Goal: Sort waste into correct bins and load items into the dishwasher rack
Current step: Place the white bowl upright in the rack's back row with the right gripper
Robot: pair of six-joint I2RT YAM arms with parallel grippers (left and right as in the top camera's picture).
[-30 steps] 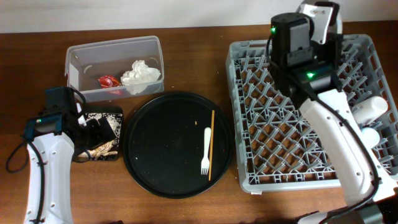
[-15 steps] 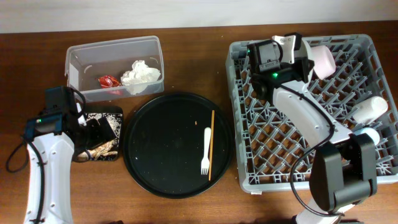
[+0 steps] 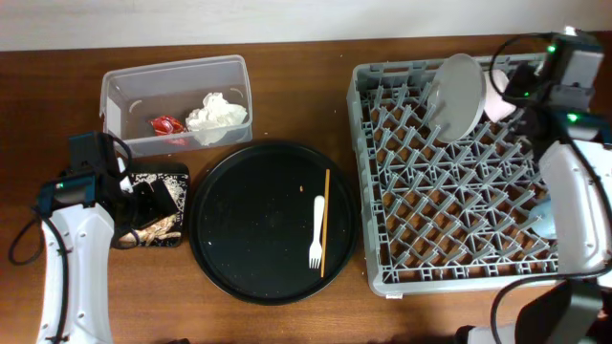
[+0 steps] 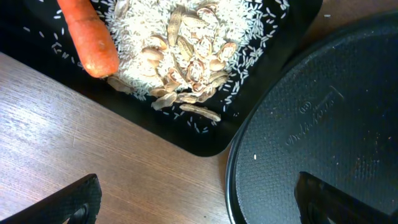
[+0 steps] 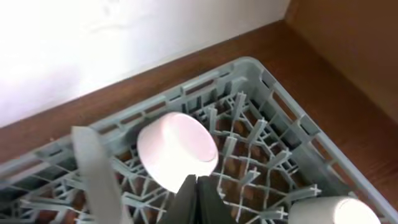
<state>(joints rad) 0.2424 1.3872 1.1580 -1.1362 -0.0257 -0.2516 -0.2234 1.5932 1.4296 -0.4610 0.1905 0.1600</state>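
Observation:
The grey dishwasher rack (image 3: 459,205) holds an upright pale plate (image 3: 457,94), a cream-pink bowl (image 3: 497,96) and a light blue cup (image 3: 545,218). My right gripper (image 3: 521,96) is shut and empty just in front of the bowl (image 5: 177,149), fingers (image 5: 196,190) together. A white cup (image 5: 326,211) lies to its right. My left gripper (image 4: 199,208) is open over bare wood beside the shallow black tray (image 3: 177,172), which holds a carrot piece (image 4: 87,37) and beige scraps (image 4: 180,50). The clear tub (image 3: 115,91) holds a red wrapper (image 3: 167,124) and a napkin (image 3: 217,113).
A big round black tray (image 3: 249,225) lies between the bins and the rack, with a white plastic fork (image 3: 316,232) and a wooden chopstick (image 3: 325,222) on it. Its rim (image 4: 323,143) lies under my left gripper's right finger. A wall runs along the table's far edge.
My right arm has swung from the rack's far left to its far right corner, uncovering the upright plate. The left arm has not moved.

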